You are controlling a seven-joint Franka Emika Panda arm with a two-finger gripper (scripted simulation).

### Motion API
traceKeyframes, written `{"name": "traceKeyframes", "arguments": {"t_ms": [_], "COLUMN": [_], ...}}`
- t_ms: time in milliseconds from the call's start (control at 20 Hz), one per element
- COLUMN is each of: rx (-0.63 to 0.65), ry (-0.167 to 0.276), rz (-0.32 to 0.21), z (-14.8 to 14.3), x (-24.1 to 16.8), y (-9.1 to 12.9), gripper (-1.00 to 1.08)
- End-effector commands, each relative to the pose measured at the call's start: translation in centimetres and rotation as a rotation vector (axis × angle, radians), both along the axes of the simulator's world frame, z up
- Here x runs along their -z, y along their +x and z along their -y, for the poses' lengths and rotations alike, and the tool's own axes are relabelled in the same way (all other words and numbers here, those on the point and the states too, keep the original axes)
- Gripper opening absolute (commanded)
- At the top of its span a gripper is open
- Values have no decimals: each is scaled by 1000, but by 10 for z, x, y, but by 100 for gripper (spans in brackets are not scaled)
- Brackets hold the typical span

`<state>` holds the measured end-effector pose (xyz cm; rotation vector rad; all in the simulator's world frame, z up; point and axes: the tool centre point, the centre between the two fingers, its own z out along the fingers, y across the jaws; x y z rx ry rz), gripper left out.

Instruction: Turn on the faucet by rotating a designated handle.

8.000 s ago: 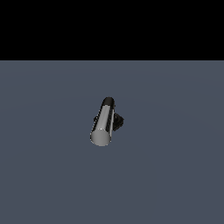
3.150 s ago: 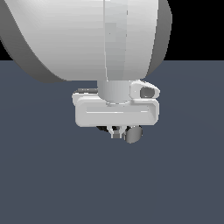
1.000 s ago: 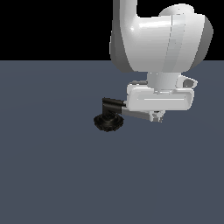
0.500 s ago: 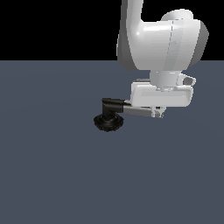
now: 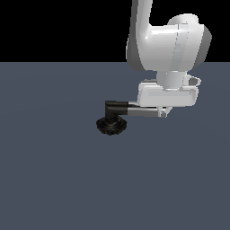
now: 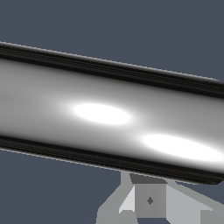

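Note:
The faucet stands mid-floor in the exterior view on its black ribbed round base (image 5: 111, 126), with a short black elbow (image 5: 115, 108) above it. The chrome handle (image 5: 141, 111) runs level from the elbow toward the exterior view's right. My gripper (image 5: 162, 112) hangs under the white hand (image 5: 168, 96) at the handle's far end, with the fingers close together and pressed against the bar, not around it. In the wrist view the glossy handle (image 6: 109, 116) fills the picture crosswise, and grey fingertips (image 6: 148, 201) show just beyond it.
The flat dark grey floor (image 5: 54, 179) stretches all around the faucet. The big white arm (image 5: 166, 42) rises above the hand at the exterior view's upper right. Nothing else is in view.
The handle has swung from pointing at the camera to lying level toward the exterior view's right. Over the last second the hand has shifted right, uncovering more of the bar.

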<state>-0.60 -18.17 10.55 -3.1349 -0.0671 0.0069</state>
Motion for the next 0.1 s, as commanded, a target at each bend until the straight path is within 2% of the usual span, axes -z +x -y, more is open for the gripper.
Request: {"name": "traceKeyframes", "arguments": {"t_ms": [0,50], "rx": [15,15], "ry": [-6,-6], "rz": [4,4], "z": [15,15], "x": [0,0], "y": [6,6], "gripper": [-100,-100]}}
